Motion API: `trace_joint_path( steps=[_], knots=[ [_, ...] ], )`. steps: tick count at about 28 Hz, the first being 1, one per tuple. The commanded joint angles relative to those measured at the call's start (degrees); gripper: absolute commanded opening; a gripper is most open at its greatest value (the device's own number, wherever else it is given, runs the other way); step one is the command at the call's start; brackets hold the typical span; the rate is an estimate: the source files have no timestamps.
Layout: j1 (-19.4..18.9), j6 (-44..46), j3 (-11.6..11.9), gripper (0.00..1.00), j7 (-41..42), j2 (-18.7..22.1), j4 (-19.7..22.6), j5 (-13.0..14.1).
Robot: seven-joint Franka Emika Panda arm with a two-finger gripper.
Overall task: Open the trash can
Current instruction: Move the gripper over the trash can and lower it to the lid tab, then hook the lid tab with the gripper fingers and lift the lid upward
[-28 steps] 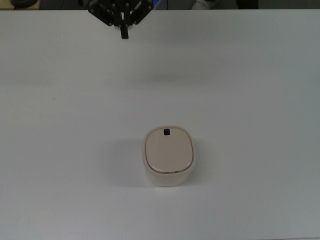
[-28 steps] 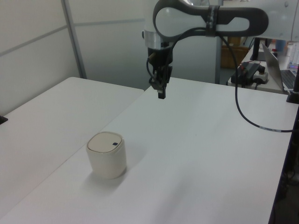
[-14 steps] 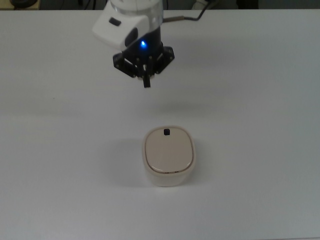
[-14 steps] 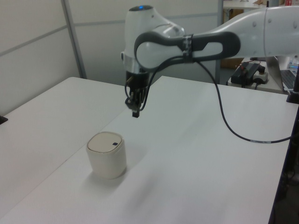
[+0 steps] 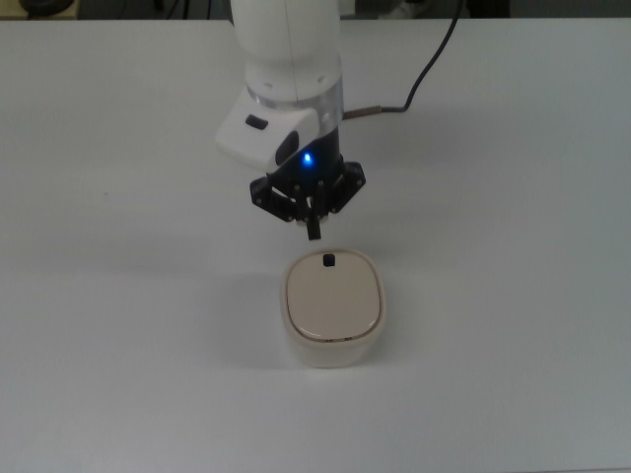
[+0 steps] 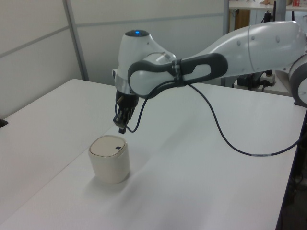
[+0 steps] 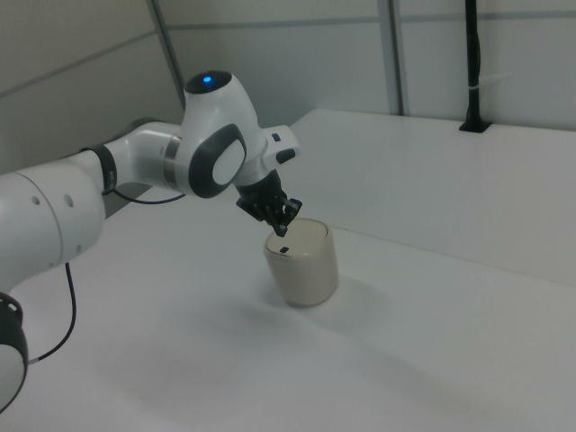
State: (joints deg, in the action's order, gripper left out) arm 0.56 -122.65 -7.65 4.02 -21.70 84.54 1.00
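Top view: the small cream-white trash can (image 5: 333, 310) with rounded corners sits on the plain white tabletop (image 5: 118, 325), a little below the middle of the frame. Its flat beige-pink lid (image 5: 332, 299) is down, and the tiny black button (image 5: 328, 260) sits at the lid's upper edge. 1 second ago the black pincer (image 5: 314, 234) was at the top edge of the frame; half a second ago it was halfway down; now its tip hangs just above the button in the frame, near it but not over it. The 2 fingers read as 1 narrow point, pressed together and carrying nothing. A blue light glows on the wrist.

Left view: the white arm (image 6: 211, 57) has swung across from the left view's right and dropped, so the pincer (image 6: 122, 129) now hovers just above the can (image 6: 110, 159), off its far rim. A gap still shows between tip and lid (image 6: 108, 146), so there is no contact yet.

Right view: the pincer (image 7: 285, 229) points down at the can (image 7: 302, 261), close above the edge that carries the button (image 7: 283, 249).

The approach looks nearly finished. The lid is not yet opened. I judge that a short move toward the button and then a straight press down is what remains, and a tip landing beside the button would simply push on the lid.
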Motion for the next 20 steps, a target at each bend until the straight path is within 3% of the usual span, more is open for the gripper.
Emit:
trace_joint_path(
  steps=[1,20],
  knots=[
    [0.0,-4.4,-1.0,0.0,-1.5,-1.9,-0.1,0.8],
    [-2.1,-7.6,-1.0,0.0,-1.5,-6.2,-0.3,0.0]
  ],
)
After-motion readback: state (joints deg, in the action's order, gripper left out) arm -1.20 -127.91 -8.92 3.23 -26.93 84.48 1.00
